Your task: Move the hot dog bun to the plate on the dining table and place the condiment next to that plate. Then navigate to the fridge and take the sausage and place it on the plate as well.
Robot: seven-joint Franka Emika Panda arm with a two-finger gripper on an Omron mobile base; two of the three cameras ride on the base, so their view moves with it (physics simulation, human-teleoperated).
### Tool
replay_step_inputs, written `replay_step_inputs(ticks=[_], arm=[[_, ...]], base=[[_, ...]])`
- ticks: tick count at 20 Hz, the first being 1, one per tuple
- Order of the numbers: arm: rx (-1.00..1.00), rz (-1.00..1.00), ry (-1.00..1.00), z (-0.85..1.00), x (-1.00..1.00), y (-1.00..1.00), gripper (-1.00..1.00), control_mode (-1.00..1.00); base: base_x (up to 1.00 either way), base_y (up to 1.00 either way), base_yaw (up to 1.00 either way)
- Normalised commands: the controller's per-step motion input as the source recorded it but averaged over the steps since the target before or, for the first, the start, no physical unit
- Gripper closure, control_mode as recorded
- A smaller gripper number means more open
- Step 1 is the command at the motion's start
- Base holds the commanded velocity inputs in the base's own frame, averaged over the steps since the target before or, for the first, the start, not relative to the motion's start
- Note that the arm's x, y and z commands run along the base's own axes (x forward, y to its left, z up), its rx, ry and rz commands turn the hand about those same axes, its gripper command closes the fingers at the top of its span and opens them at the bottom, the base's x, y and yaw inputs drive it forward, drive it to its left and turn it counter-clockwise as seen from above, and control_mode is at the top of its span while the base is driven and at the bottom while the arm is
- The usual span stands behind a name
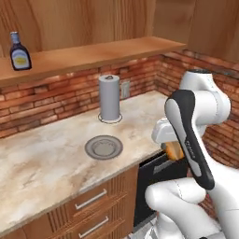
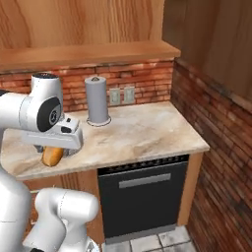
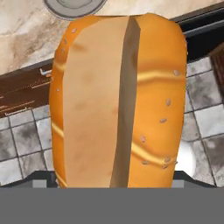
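Note:
The hot dog bun (image 3: 118, 100), golden-orange with a split along its top, sits right in front of the hand camera and hides the fingertips. My gripper (image 1: 172, 145) is shut on the hot dog bun (image 1: 174, 150), holding it by the counter's front edge, with floor tiles showing under it in the hand view. From the right base camera the bun (image 2: 52, 155) hangs below the gripper (image 2: 53, 147). The condiment (image 1: 20, 52), a dark bottle with a yellow label, stands on the wooden shelf at the upper left. The plate, dining table, fridge and sausage are out of view.
A plain grey round plate (image 1: 103, 147) lies on the marble counter (image 1: 42, 163). A grey paper towel roll (image 2: 97, 100) stands near the brick wall. A black dishwasher (image 2: 142, 197) sits under the counter, with wooden drawers (image 1: 93, 210) to its left.

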Motion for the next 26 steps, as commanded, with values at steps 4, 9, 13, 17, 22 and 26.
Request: replay_step_inputs(ticks=[4, 9, 13, 17, 22, 26], arm=[[0.0, 0.0, 0.0, 0.0, 0.0, 0.0, 1.0, 1.0], [0.0, 0.0, 0.0, 0.0, 0.0, 0.0, 1.0, 1.0], [0.0, 0.0, 0.0, 0.0, 0.0, 0.0, 1.0, 1.0], [0.0, 0.0, 0.0, 0.0, 0.0, 0.0, 1.0, 1.0], [0.0, 0.0, 0.0, 0.0, 0.0, 0.0, 1.0, 1.0], [0.0, 0.0, 0.0, 0.0, 0.0, 0.0, 1.0, 1.0]], base=[[-0.38, 0.0, -0.91], [-0.28, 0.0, -0.94], [-0.23, 0.0, -0.96], [-0.21, 0.0, -0.97], [-0.22, 0.0, -0.97], [-0.22, 0.0, -0.95]])
